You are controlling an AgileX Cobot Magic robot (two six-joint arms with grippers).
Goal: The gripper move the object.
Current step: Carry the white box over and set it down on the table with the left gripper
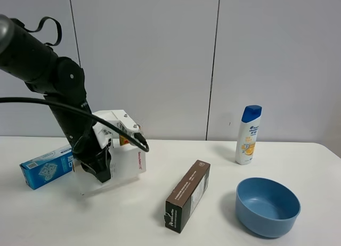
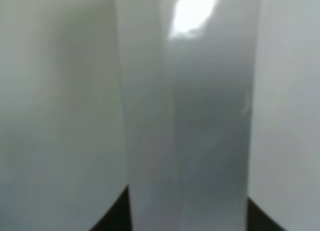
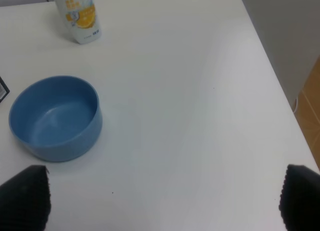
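— Where's the white rectangular cardboard carton [image 1: 130, 163]?
— Just beside the blue cardboard toothpaste box [image 1: 47, 167]. My left gripper [image 1: 101, 171] is clenched on it; my right gripper [image 3: 165, 201] hangs released.

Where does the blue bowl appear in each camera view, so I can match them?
Exterior high: blue bowl at lower right, in front of the shampoo bottle.
Left wrist: not in it; the white carton fills the view up close.
Right wrist: bowl in view, close to that bottle.
Shared landmark: the shampoo bottle, in exterior high and right wrist.
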